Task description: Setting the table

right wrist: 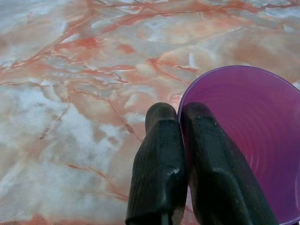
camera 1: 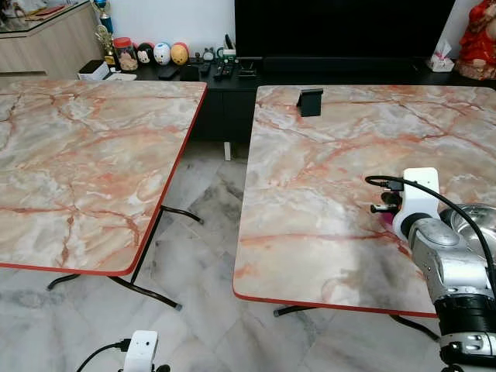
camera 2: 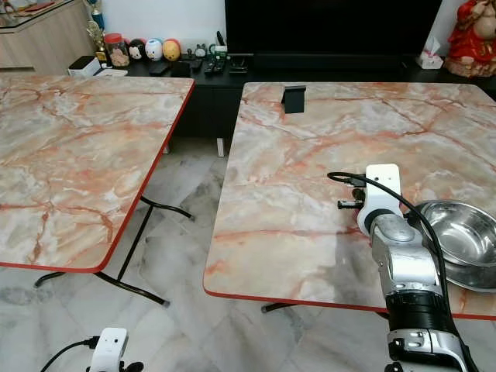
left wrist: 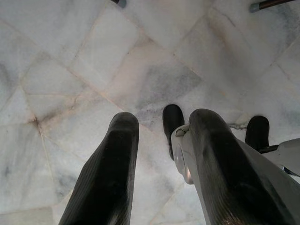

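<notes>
Right claw (right wrist: pixel 180 164) seen pinching the rim of a purple cup (right wrist: pixel 243 140): one finger outside the wall, one inside, pressed together on it. Cup held over the right bench (camera 1: pixel 325 178), lower right of the eye views, mostly hidden there behind the wrist; only a sliver of purple visible beside the wrist. Cannot tell whether the base was touching the marble or just above it.

Steel bowl (camera 2: pixel 457 236) sat on the same bench, just beside the right arm, toward the right edge of frame. Small black stand (camera 1: pixel 310 101) upright near the far edge, well apart from the cup. Left bench (camera 1: pixel 85 163) in the left half of frame, separated by a strip of floor.

Left claw (left wrist: pixel 159 159) hung idle low over the marble floor (left wrist: pixel 93 56), fingers spread, holding nothing.

Judged step: placing the cup. Suggested handling:
- Lower straight down, cup kept upright; a rim-only pinch probably lets it swing or tilt.
- Base flat on the marble before release.
- Clear gap kept from the steel bowl.
- Fingers parted only slightly, then lifted vertically so the inner finger clears the wall without dragging the cup over.
- Well inside the red edge, not near it.
</notes>
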### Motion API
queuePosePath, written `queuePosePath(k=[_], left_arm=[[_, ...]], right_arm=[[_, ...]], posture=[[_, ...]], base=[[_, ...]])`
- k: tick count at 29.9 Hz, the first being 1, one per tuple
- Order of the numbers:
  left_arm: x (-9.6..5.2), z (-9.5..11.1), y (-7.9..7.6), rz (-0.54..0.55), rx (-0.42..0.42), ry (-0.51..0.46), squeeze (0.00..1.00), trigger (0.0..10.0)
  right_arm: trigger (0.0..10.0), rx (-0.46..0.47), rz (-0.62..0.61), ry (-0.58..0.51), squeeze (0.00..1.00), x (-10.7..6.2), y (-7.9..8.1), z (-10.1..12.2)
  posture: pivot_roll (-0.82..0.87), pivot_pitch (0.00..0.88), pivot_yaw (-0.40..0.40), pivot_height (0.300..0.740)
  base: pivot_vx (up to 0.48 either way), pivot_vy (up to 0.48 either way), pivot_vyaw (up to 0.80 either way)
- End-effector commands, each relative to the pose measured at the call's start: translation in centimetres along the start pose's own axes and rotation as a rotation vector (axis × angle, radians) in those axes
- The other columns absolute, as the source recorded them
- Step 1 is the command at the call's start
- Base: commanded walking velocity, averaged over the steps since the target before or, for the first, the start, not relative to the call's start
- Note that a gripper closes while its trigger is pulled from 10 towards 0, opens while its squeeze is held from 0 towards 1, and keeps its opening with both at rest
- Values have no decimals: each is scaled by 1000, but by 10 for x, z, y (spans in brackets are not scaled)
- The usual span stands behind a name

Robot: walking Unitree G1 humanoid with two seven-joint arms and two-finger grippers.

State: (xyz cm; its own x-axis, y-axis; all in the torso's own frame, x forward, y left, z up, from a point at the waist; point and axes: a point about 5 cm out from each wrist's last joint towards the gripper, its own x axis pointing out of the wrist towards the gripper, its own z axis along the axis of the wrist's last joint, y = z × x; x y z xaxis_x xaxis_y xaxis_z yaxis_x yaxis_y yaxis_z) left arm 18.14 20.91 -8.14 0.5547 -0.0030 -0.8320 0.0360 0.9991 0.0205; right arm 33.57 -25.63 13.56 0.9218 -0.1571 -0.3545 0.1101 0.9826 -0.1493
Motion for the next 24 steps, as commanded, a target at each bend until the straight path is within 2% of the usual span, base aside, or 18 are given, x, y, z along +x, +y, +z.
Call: queuePosePath(k=[1,6,11,12,13,14,15,24], left_arm=[[-2,-6,4,3,15,27,0,10000],[-2,-6,4,4,16,28,0,10000],[-2,-6,4,4,16,27,0,10000],[-2,-6,4,4,16,27,0,10000],[-2,-6,4,4,14,27,0,10000],[-2,-6,4,4,14,27,0,10000],[-2,-6,4,3,16,27,0,10000],[-2,-6,4,2,15,27,0,10000]], right_arm=[[10000,21,0,-18,624,1,1,6],[10000,21,-6,-18,702,1,0,6],[10000,18,-6,-20,639,2,1,6],[10000,17,-8,-19,584,2,1,6],[10000,16,-9,-20,463,2,1,7],[10000,16,-9,-20,463,2,1,7],[10000,13,-12,-20,0,2,1,7],[10000,7,-23,-23,0,2,-1,7]], posture=[[-44,0,37,736],[-44,0,37,736],[-42,0,37,736],[-42,0,37,736],[-41,0,36,736],[-41,0,36,736],[-41,0,36,736],[-41,0,37,736]], base=[[0,0,0],[0,0,0],[0,0,0],[0,0,0],[0,0,0],[0,0,0],[0,0,0],[0,0,0]])
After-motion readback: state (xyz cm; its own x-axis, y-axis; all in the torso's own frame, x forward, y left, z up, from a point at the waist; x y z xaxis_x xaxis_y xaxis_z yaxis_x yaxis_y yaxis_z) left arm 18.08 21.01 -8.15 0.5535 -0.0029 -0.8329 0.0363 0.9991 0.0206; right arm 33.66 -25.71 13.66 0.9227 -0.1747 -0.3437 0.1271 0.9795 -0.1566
